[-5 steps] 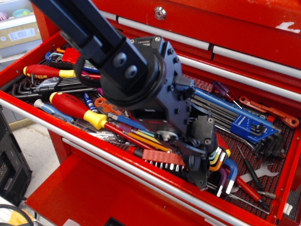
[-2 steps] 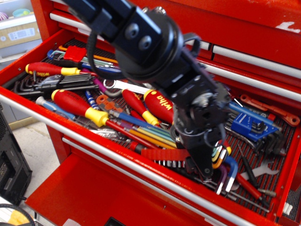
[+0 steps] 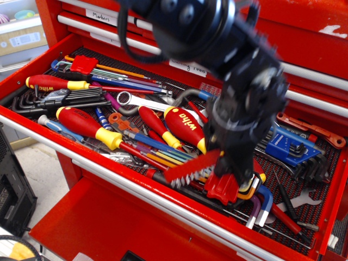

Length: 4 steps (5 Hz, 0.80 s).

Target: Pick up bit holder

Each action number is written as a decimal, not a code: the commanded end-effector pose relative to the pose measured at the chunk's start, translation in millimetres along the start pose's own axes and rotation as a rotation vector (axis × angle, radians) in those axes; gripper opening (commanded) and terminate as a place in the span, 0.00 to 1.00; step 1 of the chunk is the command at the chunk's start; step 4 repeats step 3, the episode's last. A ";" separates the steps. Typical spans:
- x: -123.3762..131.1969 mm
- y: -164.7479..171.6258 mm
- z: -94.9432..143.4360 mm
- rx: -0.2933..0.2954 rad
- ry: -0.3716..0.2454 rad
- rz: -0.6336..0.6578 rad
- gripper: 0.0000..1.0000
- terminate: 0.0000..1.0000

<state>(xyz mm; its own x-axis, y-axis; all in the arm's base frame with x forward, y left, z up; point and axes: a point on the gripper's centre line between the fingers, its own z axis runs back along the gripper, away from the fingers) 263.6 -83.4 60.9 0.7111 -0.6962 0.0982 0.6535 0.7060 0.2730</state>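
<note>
The bit holder (image 3: 191, 168) is a flat red bar with short silver bits along its lower edge. It is tilted, its right end raised above the tools in the open red drawer (image 3: 136, 191). My gripper (image 3: 219, 161) comes down from above, shut on that right end. Its dark body hides the tools behind it. Just below the gripper lies the red holder of rainbow-coloured hex keys (image 3: 224, 188), with keys fanning out to the right.
Red-and-yellow screwdrivers (image 3: 183, 125) (image 3: 87, 123) lie left of the gripper. A blue hex key holder (image 3: 291, 145) is to its right, a silver wrench (image 3: 142, 101) and black hex keys (image 3: 65, 98) further left. The upper drawer fronts (image 3: 304, 32) rise behind.
My gripper has swung right and upright over the tools in the drawer. The bit holder, flat among the tools before, is now gripped at its right end and tilted up.
</note>
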 end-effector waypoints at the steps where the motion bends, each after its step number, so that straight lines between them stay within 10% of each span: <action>1: 18.1 33.0 65.2 0.095 0.039 -0.076 0.00 0.00; 2: 23.6 49.9 93.8 0.136 0.078 -0.118 0.00 0.00; 3: 28.4 64.4 114.5 0.119 0.101 -0.156 0.00 1.00; 4: 28.4 64.4 114.5 0.119 0.101 -0.156 0.00 1.00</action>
